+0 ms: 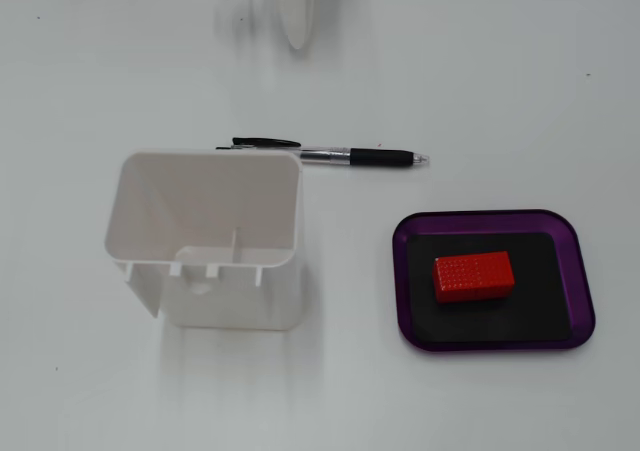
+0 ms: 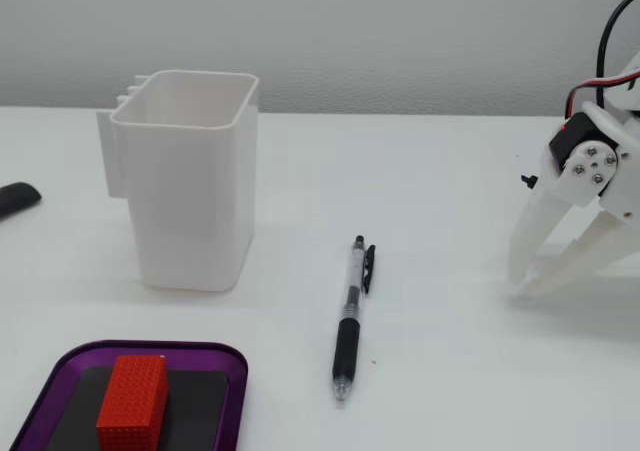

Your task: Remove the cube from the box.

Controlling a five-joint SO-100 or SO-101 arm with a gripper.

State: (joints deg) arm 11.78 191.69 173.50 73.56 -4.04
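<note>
Red cube point(image 1: 472, 276) lying flat on the black floor of the purple box point(image 1: 580, 271), roughly centred, its long axis running 9-to-3 o'clock in the overhead-looking fixed view. The cube is resting clear of the rim on every side. It is likely a light, rigid plastic block; its finely ribbed faces should be offering friction rather than slipping, and it looks neither soft nor fragile. The sensible hold is across the short width, on the two long side faces, approached from above, since the shallow rim is leaving the block's upper part exposed.

The end effector point(image 2: 522, 286) is appearing fully only in the low fixed view, at 3 o'clock, with its two white fingers closed, tips touching or nearly touching the counter point(image 2: 450, 191), gripping nothing and standing well apart from the box. The top-down view is showing only one pale finger tip at 12 o'clock.

The top-down view is revealing the tray's full outline and the white bin's point(image 1: 205, 236) empty interior; the low view is giving the cube's height. A black pen point(image 2: 348, 331) is lying between bin and end effector.
</note>
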